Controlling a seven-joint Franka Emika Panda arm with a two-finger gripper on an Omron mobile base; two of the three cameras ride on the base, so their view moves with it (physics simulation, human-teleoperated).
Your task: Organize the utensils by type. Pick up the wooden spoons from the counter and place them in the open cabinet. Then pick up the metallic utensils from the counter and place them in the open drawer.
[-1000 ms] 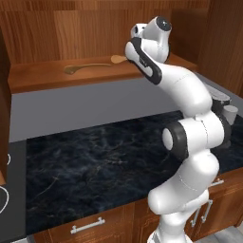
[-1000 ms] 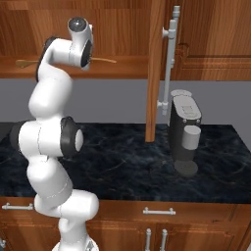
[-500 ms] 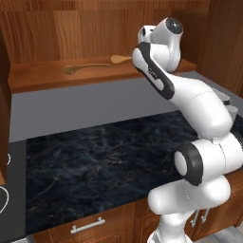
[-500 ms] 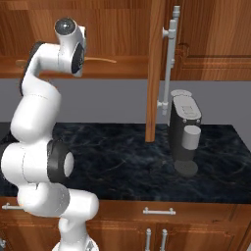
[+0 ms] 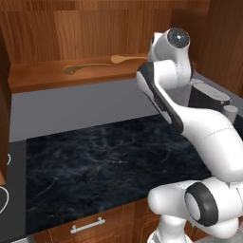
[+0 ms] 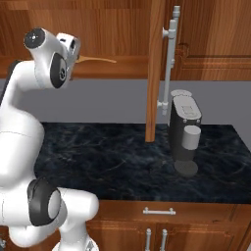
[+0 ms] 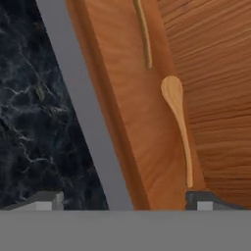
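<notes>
Two wooden spoons [image 5: 126,58] [image 5: 86,67] lie end to end on the cabinet shelf [image 5: 42,78]; the gripper [image 7: 122,198], jaws released and empty, has drawn back toward the right since before.

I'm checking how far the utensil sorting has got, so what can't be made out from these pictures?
- Second wooden spoon: hand view's top edge cuts off its far end.
- Light wooden spoon on the open cabinet shelf: right base view, the arm hides its bowl end.
- Dark coffee machine: left base view, mostly behind the arm.
- Metallic utensils and open drawer: nothing here lets me identify them.
- Open gripper: fingertips barely visible at the hand view's bottom.
</notes>
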